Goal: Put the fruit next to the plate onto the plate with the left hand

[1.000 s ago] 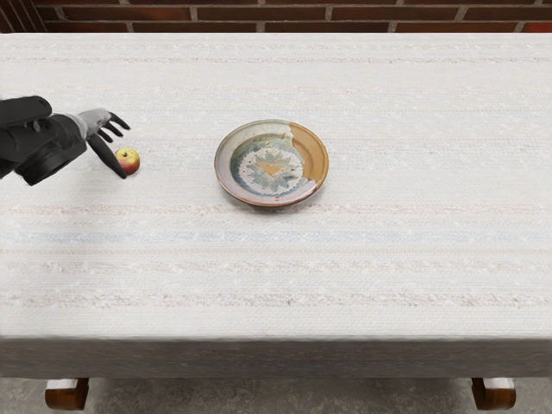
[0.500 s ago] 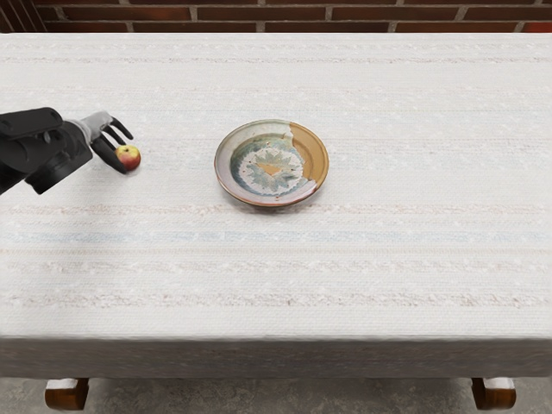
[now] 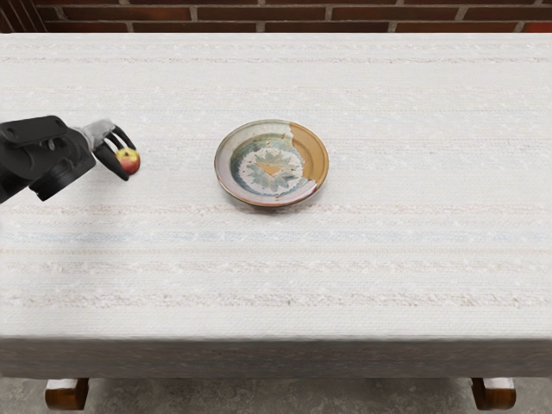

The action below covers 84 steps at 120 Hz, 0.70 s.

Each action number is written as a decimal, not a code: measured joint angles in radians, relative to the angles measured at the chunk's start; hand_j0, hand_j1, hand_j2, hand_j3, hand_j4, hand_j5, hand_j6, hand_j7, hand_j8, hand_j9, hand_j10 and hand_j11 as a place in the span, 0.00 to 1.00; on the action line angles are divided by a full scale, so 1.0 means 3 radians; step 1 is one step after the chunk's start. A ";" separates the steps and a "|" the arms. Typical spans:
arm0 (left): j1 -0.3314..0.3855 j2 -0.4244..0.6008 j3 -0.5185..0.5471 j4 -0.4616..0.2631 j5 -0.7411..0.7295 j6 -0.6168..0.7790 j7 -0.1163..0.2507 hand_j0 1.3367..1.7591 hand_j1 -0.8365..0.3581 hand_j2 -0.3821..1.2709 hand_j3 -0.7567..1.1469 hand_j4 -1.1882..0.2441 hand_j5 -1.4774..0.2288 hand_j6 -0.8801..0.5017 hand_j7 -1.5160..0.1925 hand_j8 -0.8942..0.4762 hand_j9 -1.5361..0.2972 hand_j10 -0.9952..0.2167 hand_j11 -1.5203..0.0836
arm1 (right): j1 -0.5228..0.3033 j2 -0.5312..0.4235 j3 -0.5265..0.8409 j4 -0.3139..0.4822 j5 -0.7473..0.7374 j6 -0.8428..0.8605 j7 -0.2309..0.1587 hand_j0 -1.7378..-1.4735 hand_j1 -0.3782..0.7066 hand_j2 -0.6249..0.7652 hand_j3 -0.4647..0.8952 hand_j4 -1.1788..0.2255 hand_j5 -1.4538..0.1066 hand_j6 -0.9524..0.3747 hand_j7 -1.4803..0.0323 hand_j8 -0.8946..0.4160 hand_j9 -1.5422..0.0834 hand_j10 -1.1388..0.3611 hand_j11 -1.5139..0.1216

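A small red and yellow apple (image 3: 129, 159) lies on the tablecloth, well to the left of the plate (image 3: 312, 147), a glazed dish with a brown rim and a pale patterned middle. My left hand (image 3: 116, 150) comes in from the left edge and is at the apple. Its dark fingers (image 3: 120, 138) curl over the top and left side of the fruit, touching it. The apple still rests on the table. The right arm does not show.
The pale cloth-covered table (image 3: 345, 259) fills the view. A brick wall (image 3: 276, 13) runs along its far edge. Two wooden table feet (image 3: 65, 392) show below the front edge.
The left hand has moved in against the apple and its spread fingers have curled around it. The apple and plate have stayed where they were.
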 joint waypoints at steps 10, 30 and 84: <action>0.0000 0.0003 -0.0001 -0.0002 -0.0008 -0.0003 0.0001 0.76 0.46 0.44 0.40 0.39 0.39 0.29 0.40 0.24 0.38 0.31 0.42 | 0.0000 0.0000 0.0000 0.0000 0.0000 0.0000 0.0000 0.30 0.03 0.45 0.34 0.84 0.93 0.72 0.98 0.68 0.95 0.76 0.93; -0.0018 0.0026 -0.0006 -0.0012 -0.0013 -0.0008 0.0001 0.76 0.45 0.53 0.40 0.37 0.35 0.27 0.36 0.21 0.34 0.26 0.38 | 0.0000 0.0000 0.0000 0.0000 0.0000 0.0000 0.0000 0.30 0.03 0.45 0.34 0.84 0.93 0.72 0.98 0.68 0.95 0.76 0.93; -0.0462 -0.0094 -0.0078 -0.0103 -0.0030 -0.0059 0.0002 0.76 0.45 0.53 0.40 0.38 0.35 0.27 0.37 0.21 0.36 0.28 0.40 | 0.0000 0.0000 0.0000 -0.0001 0.0000 0.0000 0.0000 0.30 0.03 0.45 0.34 0.84 0.93 0.72 0.98 0.68 0.95 0.76 0.93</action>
